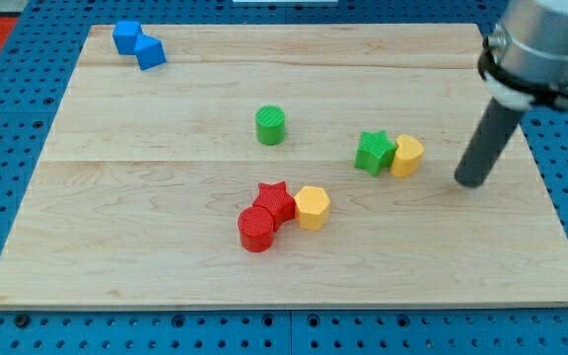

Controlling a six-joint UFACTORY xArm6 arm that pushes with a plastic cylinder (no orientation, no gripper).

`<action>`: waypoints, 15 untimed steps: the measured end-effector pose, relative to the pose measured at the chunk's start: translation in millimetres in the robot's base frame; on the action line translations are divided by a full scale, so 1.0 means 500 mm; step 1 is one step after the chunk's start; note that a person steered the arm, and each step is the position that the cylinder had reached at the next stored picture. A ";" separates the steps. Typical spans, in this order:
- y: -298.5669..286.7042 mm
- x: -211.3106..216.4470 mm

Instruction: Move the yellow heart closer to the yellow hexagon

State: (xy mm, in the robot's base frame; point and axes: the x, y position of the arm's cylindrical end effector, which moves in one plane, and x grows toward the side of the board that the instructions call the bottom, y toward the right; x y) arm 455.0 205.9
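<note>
The yellow heart (407,156) lies right of the board's middle, touching the green star (374,153) on its left. The yellow hexagon (312,207) lies lower, near the middle, touching the red star (275,202), with the red cylinder (256,230) just below-left of that star. My dark rod comes down from the view's top right; my tip (469,181) rests on the board to the right of the yellow heart, a short gap away, touching no block.
A green cylinder (270,125) stands above the middle. A blue cube and a blue triangle lie side by side at the top left corner. The wooden board (116,227) sits on a blue pegboard surface.
</note>
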 end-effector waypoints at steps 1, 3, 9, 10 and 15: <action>-0.005 -0.039; -0.068 -0.060; -0.170 0.006; -0.176 0.030; -0.225 0.153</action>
State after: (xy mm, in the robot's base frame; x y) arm 531.3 93.3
